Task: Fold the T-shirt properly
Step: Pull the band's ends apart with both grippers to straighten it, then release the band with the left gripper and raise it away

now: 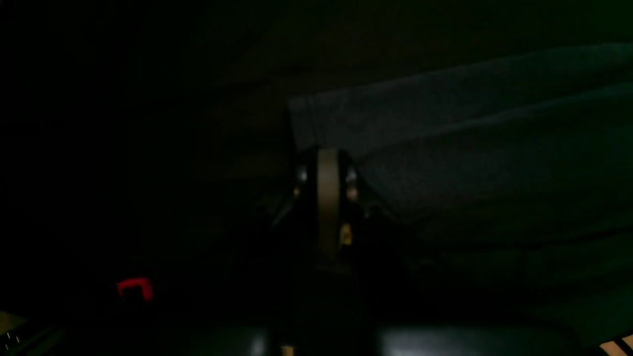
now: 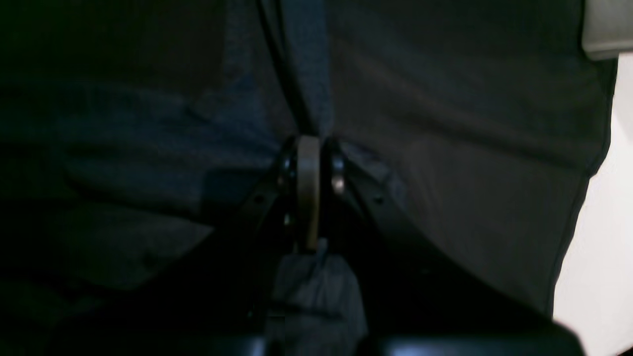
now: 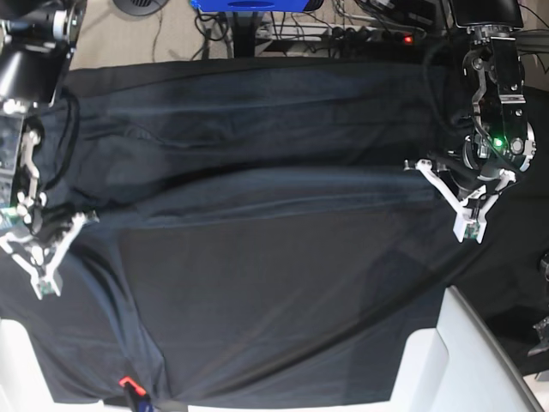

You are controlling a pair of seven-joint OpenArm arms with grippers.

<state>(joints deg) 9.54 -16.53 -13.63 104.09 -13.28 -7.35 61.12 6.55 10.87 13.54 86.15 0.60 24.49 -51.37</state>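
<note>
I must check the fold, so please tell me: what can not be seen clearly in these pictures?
- Left wrist view: nearly black; T-shirt edges are lost in the dark.
- Base view: T-shirt outline merges with the black table cloth.
- Right wrist view: right gripper covers the pinched fabric.

T-shirt (image 3: 283, 215): on table cloth (image 3: 257, 77) | hands: at opposite ends

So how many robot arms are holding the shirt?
2. The right end effector pinches the T-shirt at the base view's left edge; the left end effector pinches it at that view's right.
</note>
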